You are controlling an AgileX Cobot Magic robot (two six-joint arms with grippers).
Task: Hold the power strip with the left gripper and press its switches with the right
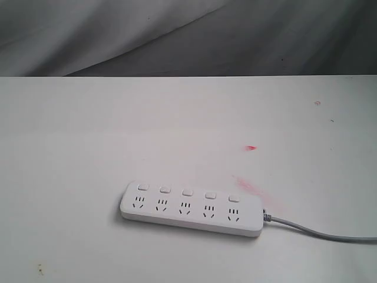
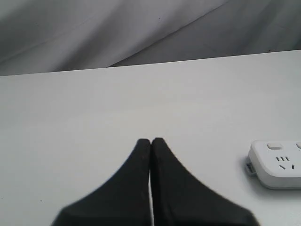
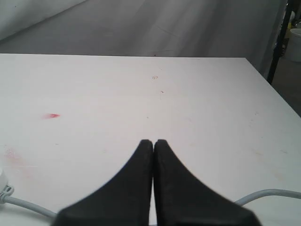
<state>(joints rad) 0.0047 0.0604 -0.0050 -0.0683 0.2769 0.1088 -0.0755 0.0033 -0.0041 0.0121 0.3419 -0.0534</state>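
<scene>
Exterior view shows the long white plastic power strip (image 1: 192, 208) lying flat and untouched on the white table (image 1: 88, 130), while wrist views show the black left gripper (image 2: 150, 141) and black right gripper (image 3: 153, 142) fully closed, holding nothing.

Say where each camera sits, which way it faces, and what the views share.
Exterior: off the arms, looking down across the white table at the long white plastic power strip, grey cloth behind; no arm shows.
Left wrist: low behind the shut left pincer, facing across the table; one strip end shows.
Right wrist: low behind the shut right pincer; grey cord shows.
Shared: exterior and right wrist both show the red smear.
</scene>
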